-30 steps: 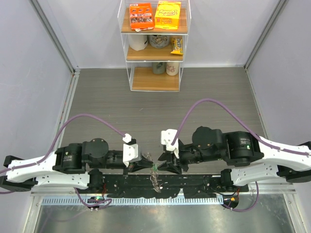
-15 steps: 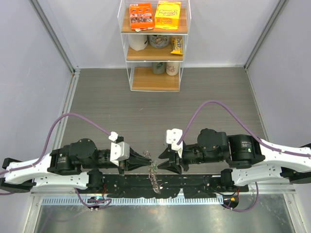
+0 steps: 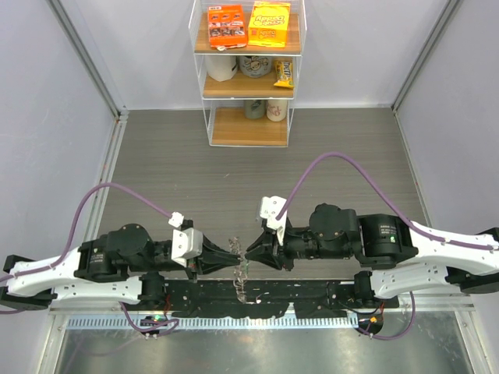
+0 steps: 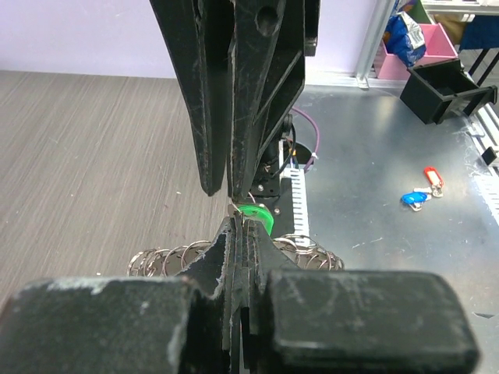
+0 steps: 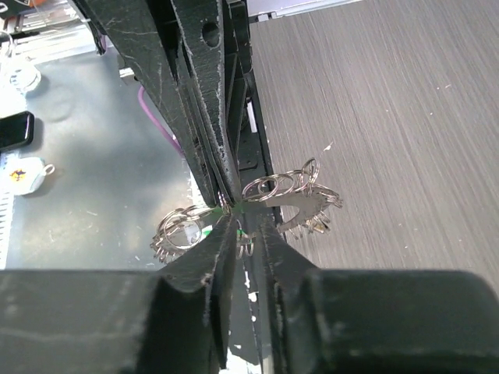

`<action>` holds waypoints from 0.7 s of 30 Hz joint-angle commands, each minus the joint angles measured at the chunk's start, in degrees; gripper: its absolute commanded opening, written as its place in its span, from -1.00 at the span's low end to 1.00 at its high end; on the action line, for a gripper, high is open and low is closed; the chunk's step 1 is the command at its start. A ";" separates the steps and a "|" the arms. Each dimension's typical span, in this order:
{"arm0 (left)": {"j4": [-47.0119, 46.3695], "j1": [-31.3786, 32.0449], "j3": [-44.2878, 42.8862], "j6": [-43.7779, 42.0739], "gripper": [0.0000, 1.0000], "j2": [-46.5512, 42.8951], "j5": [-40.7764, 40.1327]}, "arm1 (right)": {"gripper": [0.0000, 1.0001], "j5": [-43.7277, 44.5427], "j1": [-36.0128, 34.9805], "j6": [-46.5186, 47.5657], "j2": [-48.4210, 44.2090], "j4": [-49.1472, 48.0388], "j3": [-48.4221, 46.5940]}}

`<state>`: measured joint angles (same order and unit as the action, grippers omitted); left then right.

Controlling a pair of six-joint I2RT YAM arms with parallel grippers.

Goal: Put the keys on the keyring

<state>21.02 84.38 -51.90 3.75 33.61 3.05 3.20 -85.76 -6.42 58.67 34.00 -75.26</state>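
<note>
The keyring (image 5: 281,204) hangs from the meeting fingers (image 5: 214,265).

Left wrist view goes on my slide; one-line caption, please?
Shut left gripper meets the right gripper tip to tip at the keyring, a green key head showing where they meet.

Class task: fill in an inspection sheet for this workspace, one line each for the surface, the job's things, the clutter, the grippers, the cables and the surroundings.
surface: grey wood-grain table; metal plate at its near edge.
job's things: keyring hanging between the two gripper tips; green key right at the tips; black key: nothing seen.
clutter: blue tag and red tag on the metal plate.
grippers: left gripper shut on the keyring; right gripper tip to tip with it, jaws nearly together, grip unclear.
cables: left cable and right cable, purple, arching over the arms.
surroundings: shelf with snack boxes at the far wall.
</note>
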 commanded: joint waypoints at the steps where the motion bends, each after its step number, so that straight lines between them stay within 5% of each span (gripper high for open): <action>1: -7.13 0.35 0.22 -0.14 -1.00 -1.44 0.47 | -0.62 1.02 -0.20 -1.23 0.56 -2.71 -1.91; 5: -8.00 0.35 0.75 -0.14 -1.00 -2.31 -0.06 | -0.89 -0.65 -0.20 -1.49 0.30 -3.58 -0.85; 18: -11.44 0.35 2.07 -0.41 -1.00 -3.55 -0.76 | -0.89 -1.27 -0.20 -2.29 -1.63 -7.02 5.74; 21: -11.61 0.35 2.15 -0.41 -1.00 -3.63 -0.76 | -0.69 1.36 -0.20 -2.55 -4.08 -7.63 6.01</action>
<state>16.19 84.53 -49.34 3.79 30.76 2.87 1.80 -85.78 -8.08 57.84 30.35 -68.97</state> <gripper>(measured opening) 0.034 0.105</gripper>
